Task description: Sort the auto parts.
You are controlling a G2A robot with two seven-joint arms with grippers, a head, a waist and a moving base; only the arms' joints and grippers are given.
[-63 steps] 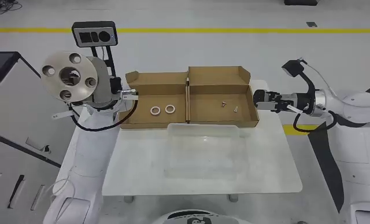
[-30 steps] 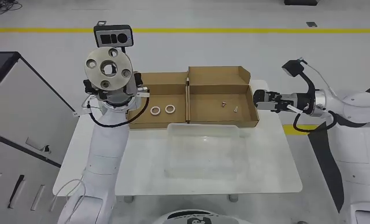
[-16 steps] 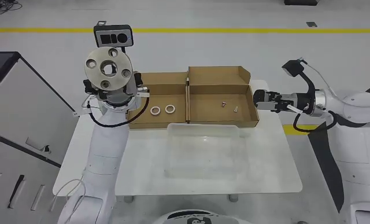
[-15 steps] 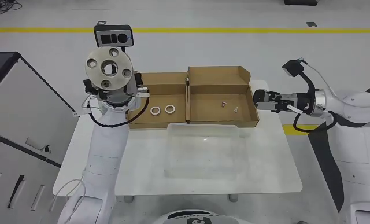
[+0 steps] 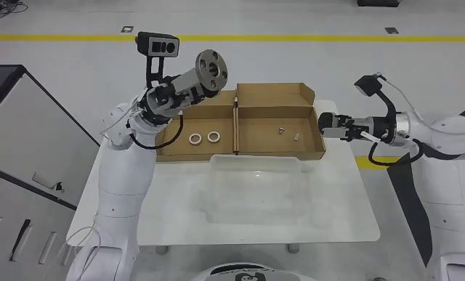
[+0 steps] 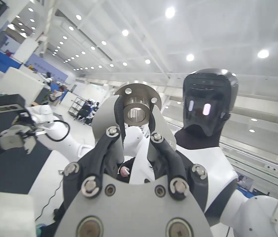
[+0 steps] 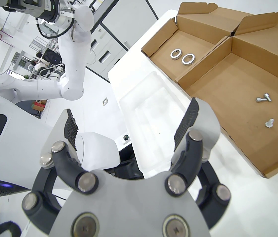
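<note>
Over the far left corner of the worktop (image 5: 341, 208), the left pincer (image 6: 135, 113) is hanging raised in the air, clenching a metal flange (image 5: 211, 69) by its short hub. Its fingers are pressing on either side of the hub, and the round plate with its holes is sitting just past the fingertips, tilted on edge. Below it, along the far edge, a left box (image 5: 178, 147) of cardboard is holding two rings (image 5: 195, 139) lying flat and just beside each other. Touching it, the right box (image 5: 251, 147) is holding three bolts (image 5: 280, 128) lying near each other. A clear tray (image 5: 254, 165) is resting in front of both boxes, toward the near edge. At the right edge, the right pincer (image 5: 322, 125) is hovering just outside the right box's wall, fingers spread and grasping nothing.
</note>
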